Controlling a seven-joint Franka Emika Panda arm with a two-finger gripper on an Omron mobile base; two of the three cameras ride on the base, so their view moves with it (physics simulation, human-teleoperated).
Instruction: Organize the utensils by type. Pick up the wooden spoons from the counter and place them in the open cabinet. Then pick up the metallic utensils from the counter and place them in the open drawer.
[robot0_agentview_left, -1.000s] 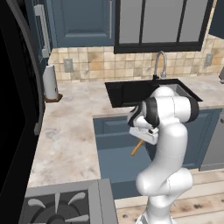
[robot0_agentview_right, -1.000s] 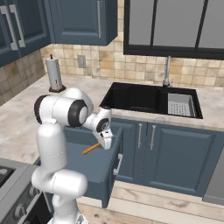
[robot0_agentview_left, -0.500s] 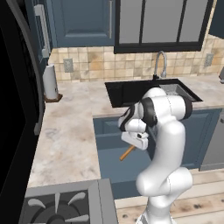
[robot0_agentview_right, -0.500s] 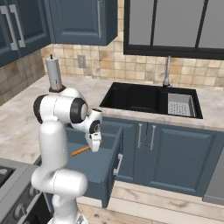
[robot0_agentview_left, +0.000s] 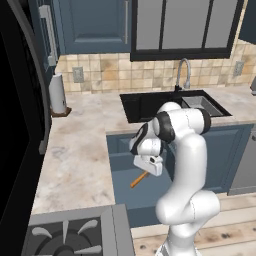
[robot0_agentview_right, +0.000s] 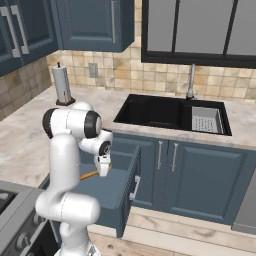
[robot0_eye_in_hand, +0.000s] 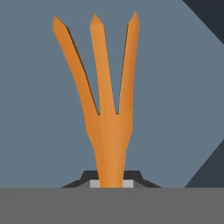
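My gripper (robot0_agentview_left: 146, 169) (robot0_agentview_right: 103, 169) is shut on the handle of the orange-copper fork (robot0_agentview_left: 139, 179) (robot0_agentview_right: 89, 175), one of the metallic utensils. It holds the fork low over the inside of the open blue drawer (robot0_agentview_left: 121, 156) (robot0_agentview_right: 131, 184), handle slanting down to the left. In the hand view the fork (robot0_eye_in_hand: 106, 109) points its three tines away from me over the drawer's flat blue floor (robot0_eye_in_hand: 175, 87). The beige counter (robot0_agentview_left: 75, 150) (robot0_agentview_right: 20, 132) lies beside the drawer. A dark blue upper cabinet (robot0_agentview_left: 95, 25) hangs above it. The wooden spoons are out of view.
A paper towel roll (robot0_agentview_left: 57, 94) (robot0_agentview_right: 63, 85) stands at the back of the counter. The black sink (robot0_agentview_left: 160, 104) (robot0_agentview_right: 170, 112) with its faucet (robot0_agentview_left: 183, 72) lies to the right. A stove (robot0_agentview_left: 65, 235) sits near the front left. A tall dark panel (robot0_agentview_left: 20, 110) rises at the far left.
My gripper has carried the fork down and to the left, from the drawer's front edge to low over its inside. It has stayed shut on the fork.
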